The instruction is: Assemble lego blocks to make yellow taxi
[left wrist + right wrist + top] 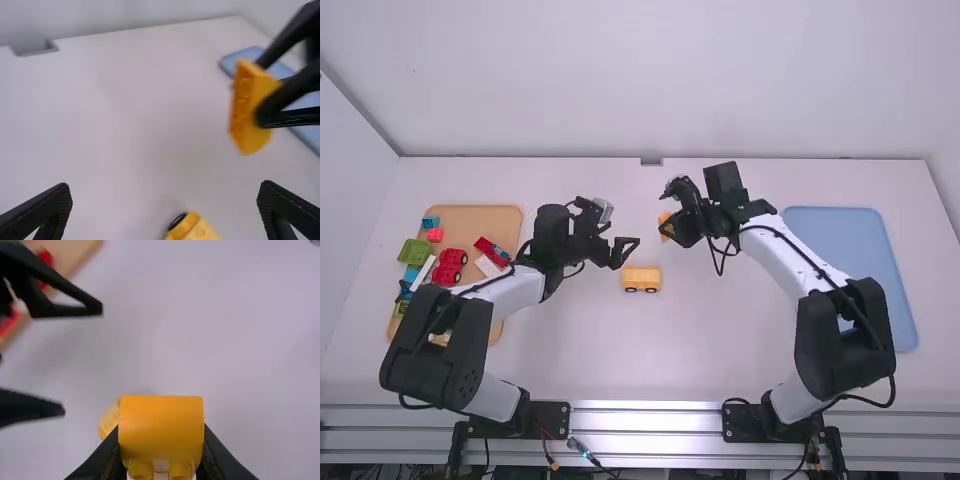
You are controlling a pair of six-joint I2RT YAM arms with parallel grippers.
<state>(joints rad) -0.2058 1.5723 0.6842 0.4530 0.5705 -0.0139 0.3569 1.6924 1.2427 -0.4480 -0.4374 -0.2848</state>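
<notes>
Yellow taxi body (pixel 642 273), high view: upright on the table (pixel 570 345), plain-sided over 2 dark wheels (pixel 651 290); nothing grips it, so a pushy press could roll it.
Left gripper (pixel 628 252), high view: wide, empty, beside the body; closing crooked might knock it.
Right gripper (pixel 672 226), high view: holding 1 orange block (pixel 663 217) aloft.
Block, left wrist view: tipped on edge, textured face showing; unless it's levelled, I doubt it'll seat.
Block, right wrist view: smooth, rounded, 2 knobs; a weak pinch could let it twist.
</notes>
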